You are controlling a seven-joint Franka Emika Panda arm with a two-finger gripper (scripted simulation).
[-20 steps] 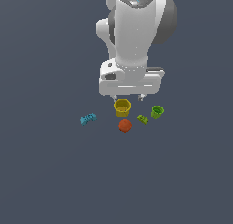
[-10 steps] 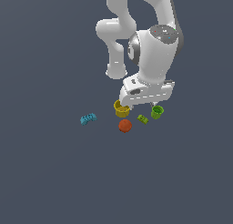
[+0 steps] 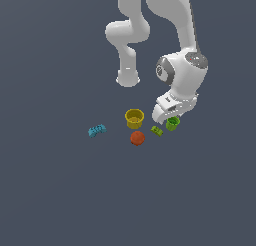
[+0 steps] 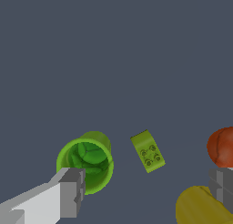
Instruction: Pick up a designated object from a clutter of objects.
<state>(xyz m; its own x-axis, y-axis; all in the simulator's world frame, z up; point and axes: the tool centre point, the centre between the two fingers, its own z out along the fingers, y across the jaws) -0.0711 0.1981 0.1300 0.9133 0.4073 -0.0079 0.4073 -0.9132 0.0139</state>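
Observation:
The designated object, a small bright green cup, stands upright at the exterior view's right end of the clutter of objects. My gripper hangs open well above the floor, over the cup and the tiny green block. In the wrist view one finger overlaps the green cup's rim and the other finger sits near the yellow cup. Nothing is held between them.
An orange-red ball lies in front of the yellow cup. A cyan knobbly block sits apart toward the exterior view's left. All rest on a plain dark grey floor.
The arm has swung toward the exterior view's right and come down, so the gripper moved from above the yellow cup to over the green cup. No object has moved.

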